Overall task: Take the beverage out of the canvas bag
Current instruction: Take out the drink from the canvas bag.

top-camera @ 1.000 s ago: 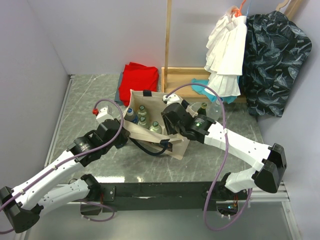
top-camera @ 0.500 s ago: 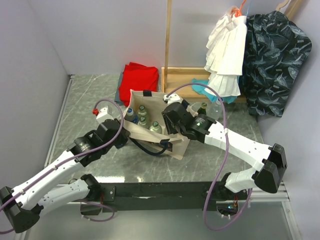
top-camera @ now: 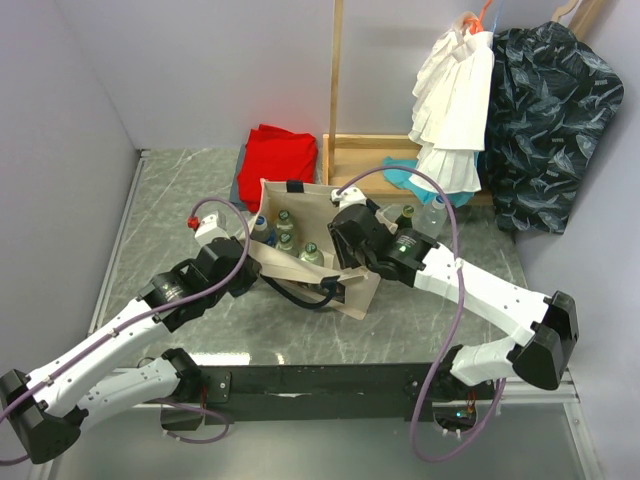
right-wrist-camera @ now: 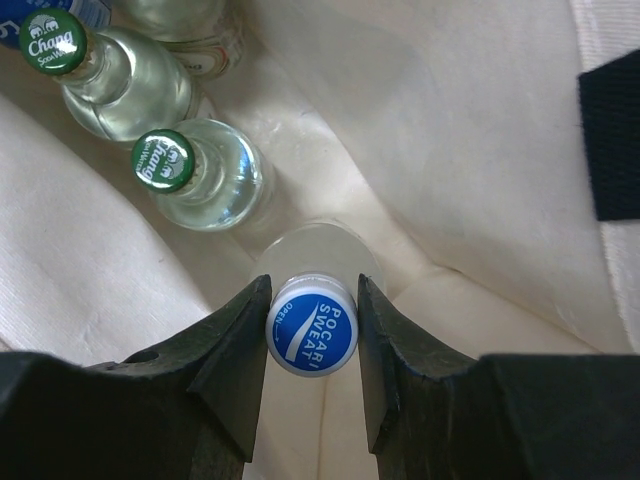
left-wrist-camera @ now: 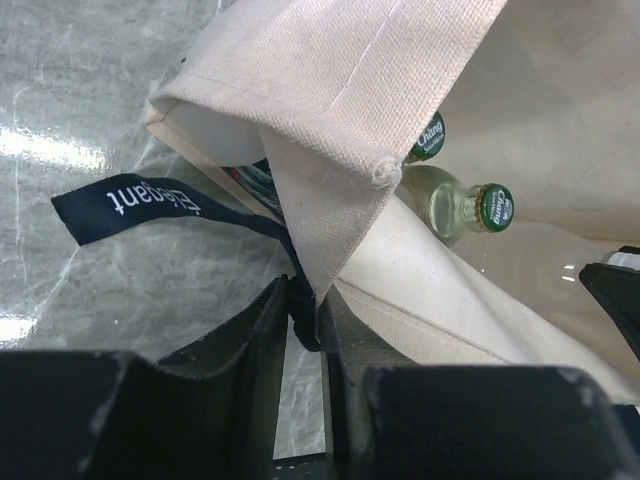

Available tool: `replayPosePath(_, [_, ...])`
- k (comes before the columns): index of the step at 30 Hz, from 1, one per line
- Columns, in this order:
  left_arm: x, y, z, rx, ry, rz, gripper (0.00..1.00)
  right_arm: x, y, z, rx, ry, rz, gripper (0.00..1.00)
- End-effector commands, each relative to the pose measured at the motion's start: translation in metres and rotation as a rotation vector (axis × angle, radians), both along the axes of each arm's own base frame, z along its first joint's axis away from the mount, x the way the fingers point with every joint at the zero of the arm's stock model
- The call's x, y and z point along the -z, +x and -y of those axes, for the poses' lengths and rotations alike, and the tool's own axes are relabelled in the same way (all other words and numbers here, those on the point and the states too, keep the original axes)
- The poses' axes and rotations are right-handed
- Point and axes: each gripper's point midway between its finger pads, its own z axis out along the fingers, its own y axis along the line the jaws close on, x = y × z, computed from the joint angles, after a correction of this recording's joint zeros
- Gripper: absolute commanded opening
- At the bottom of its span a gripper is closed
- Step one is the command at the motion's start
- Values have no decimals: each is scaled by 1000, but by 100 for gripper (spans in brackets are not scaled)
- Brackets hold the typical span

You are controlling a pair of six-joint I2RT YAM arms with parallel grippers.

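While the left end effector (left-wrist-camera: 303, 300) pinches the canvas bag (left-wrist-camera: 380, 60) rim, the right end effector (right-wrist-camera: 313, 300) — nearer, inside the bag — is clamped on the beverage bottle (right-wrist-camera: 312, 338) cap, bottle upright beneath it, so extraction looks straight up.

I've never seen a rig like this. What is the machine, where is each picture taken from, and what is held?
Two white robot arms stand at the near edge of a grey table. One picture looks down from above; the others come from a camera on each wrist. On it sit a canvas bag of bottles and a red cloth. The left gripper pinches the bag's rim. The right gripper, inside the bag, is closed on a blue-capped bottle beside green-capped bottles.
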Motion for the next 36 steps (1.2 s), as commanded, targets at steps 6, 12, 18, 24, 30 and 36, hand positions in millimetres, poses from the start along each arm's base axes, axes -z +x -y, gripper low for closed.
replayPosePath(6, [-5, -6, -1, 36, -4, 22, 25, -81, 18, 7, 60, 142, 196, 0])
replayPosePath(12, [-4, -3, -1, 28, 18, 9, 25, -95, 21, 6, 55, 160, 233, 0])
replayPosePath(18, [-1, -2, 6, 48, 4, 4, 24, -109, 28, 4, 52, 157, 272, 0])
replayPosePath(24, [-3, -1, 4, 42, 14, 6, 24, -117, 31, 2, 49, 164, 283, 0])
replayPosePath(30, [-2, -1, 4, 45, 18, 4, 25, -123, 32, 3, 54, 176, 301, 0])
replayPosePath(36, [-1, 0, 4, 43, 17, 4, 24, -131, 34, 1, 52, 185, 317, 0])
